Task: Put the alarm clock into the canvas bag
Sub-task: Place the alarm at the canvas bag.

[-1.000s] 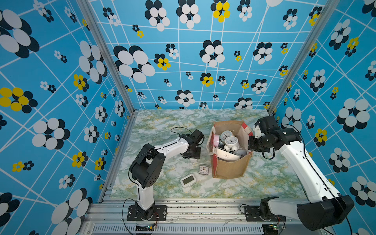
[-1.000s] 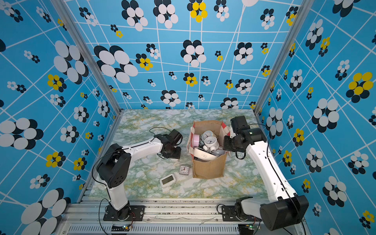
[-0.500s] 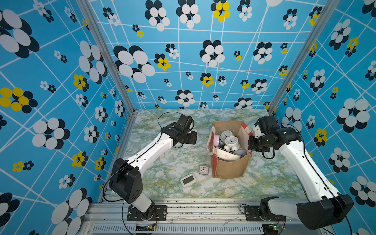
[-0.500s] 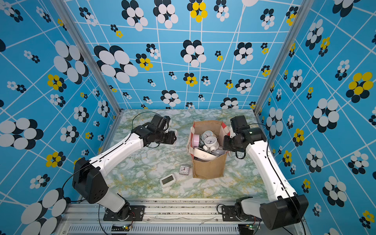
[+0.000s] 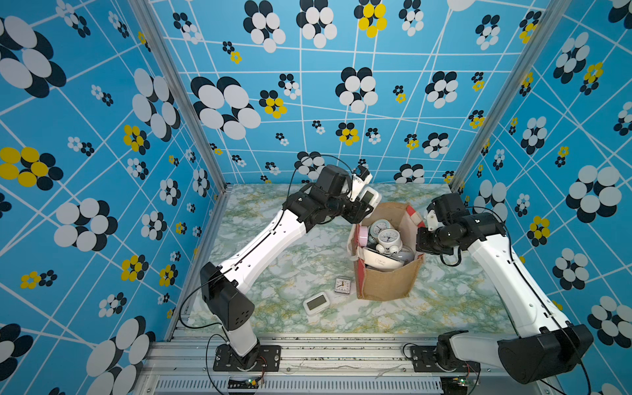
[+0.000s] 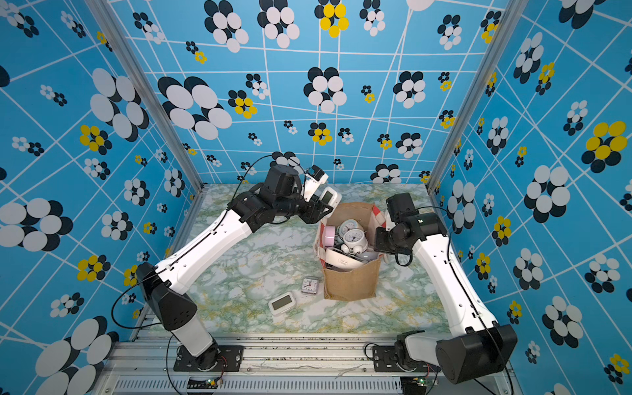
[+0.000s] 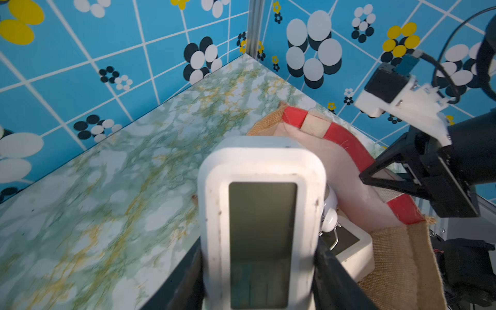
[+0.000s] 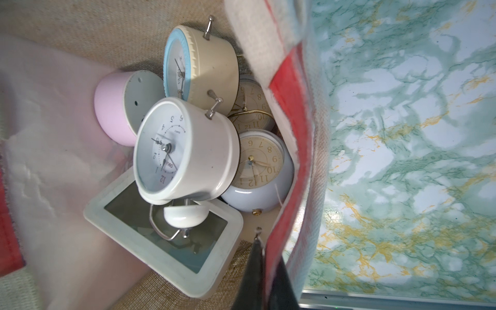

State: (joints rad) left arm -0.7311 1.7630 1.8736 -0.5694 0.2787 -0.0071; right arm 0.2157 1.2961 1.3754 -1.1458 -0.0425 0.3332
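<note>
Probably light, stiff and slick, the white rectangular plastic alarm clock (image 7: pixel 261 214) hangs just beside the tan burlap canvas bag (image 5: pixel 386 284)'s far rim, clamped across its long sides by the left gripper (image 5: pixel 360 207), while the right gripper (image 8: pixel 264 268) pinches shut on the bag's red-edged wall.

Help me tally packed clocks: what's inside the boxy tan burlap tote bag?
Visible: white twin-bell clock, cream blue-rimmed clock, pink round clock, pale-blue gold-numbered clock, gold-handled clock, white rectangular digital clock. Covered: the floor of the tote bag.
</note>
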